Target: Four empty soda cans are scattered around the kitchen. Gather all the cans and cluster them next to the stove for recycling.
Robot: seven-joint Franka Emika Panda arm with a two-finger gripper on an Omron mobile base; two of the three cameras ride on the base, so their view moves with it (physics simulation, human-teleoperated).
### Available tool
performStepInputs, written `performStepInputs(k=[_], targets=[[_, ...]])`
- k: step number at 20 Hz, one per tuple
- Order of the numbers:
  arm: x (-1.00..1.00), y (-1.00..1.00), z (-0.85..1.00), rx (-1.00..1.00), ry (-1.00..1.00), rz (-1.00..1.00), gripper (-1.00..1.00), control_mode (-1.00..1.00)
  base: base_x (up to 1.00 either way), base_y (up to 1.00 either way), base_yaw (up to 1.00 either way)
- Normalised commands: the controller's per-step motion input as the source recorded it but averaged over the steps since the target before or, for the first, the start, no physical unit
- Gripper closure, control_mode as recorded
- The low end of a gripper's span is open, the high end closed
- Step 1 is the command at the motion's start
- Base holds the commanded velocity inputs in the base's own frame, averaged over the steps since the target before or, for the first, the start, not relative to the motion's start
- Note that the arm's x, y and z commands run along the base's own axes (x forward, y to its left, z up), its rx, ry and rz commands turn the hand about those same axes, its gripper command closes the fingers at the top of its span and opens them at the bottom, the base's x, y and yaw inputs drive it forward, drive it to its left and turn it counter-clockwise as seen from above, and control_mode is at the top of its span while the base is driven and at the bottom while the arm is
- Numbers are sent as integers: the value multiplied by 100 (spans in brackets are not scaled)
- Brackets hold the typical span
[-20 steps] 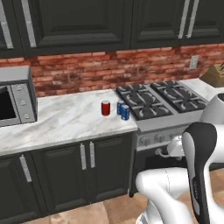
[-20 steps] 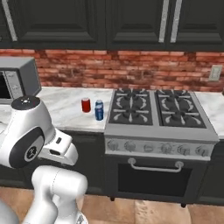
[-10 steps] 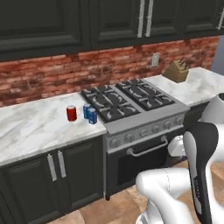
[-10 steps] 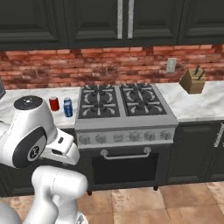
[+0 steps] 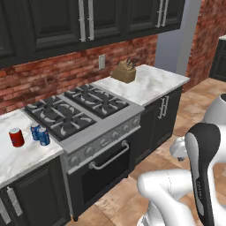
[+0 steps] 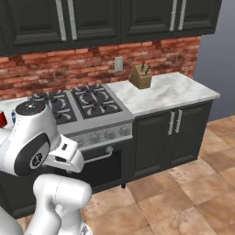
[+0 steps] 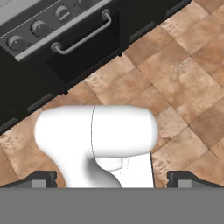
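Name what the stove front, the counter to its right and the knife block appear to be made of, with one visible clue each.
Stove: seemingly brushed stainless steel, grey with a soft sheen.
Counter: likely polished marble, white with faint grey veining.
Knife block: probably wood, matte tan, with dark handles sticking out.

The stove stands against the red brick wall, its black burner grates on top and its oven door handle across the front. On the marble counter just left of the stove stand three cans: a red can farthest from it, and two blue cans close together at the stove's edge. A knife block sits on the counter right of the stove. Dark cabinets hang above the stove. The white arm rises in front of the stove, to its right.
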Motion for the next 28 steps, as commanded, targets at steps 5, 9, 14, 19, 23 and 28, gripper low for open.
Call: performStepInputs(k=[5,9,14,19,23,28], targets=[[0,0,0,0,0,0,-100,100,22,-61,-49],[0,0,0,0,0,0,-100,100,29,-65,-50],[0,0,0,0,0,0,-100,100,42,-71,-51],[0,0,0,0,0,0,-100,100,64,-64,-50],[0,0,0,0,0,0,-100,100,82,-69,-47],[0,0,0,0,0,0,-100,100,90,-65,-45]])
